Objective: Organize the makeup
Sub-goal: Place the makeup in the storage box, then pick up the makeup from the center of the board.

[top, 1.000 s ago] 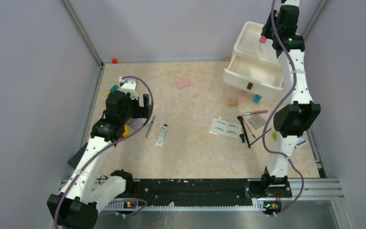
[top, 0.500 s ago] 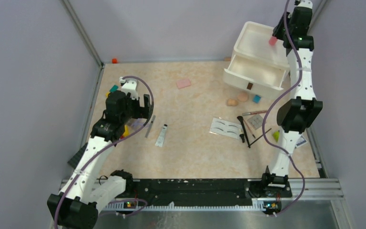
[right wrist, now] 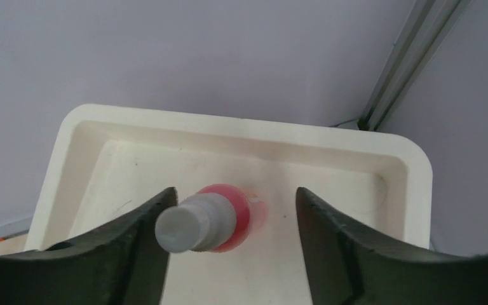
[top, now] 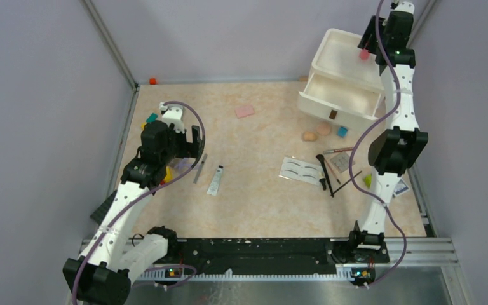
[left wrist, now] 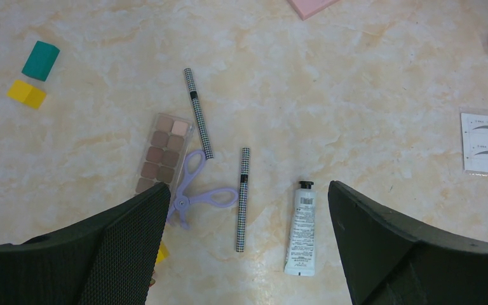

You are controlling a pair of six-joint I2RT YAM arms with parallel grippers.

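Our right gripper [right wrist: 232, 198] is spread around the pink spray bottle [right wrist: 203, 222], upright in the white tray [right wrist: 241, 124]. Brushing its cap while lifting away could topple it.

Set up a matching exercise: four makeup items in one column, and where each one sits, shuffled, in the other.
Items
1. spray bottle
2. tube
3. pink pad
4. eyebrow card

Places
A. beside a checked pencil
B. lying alone, nothing close by
C. in the white tray
D. just left of a black brush

Pairs: 1-C, 2-A, 3-B, 4-D
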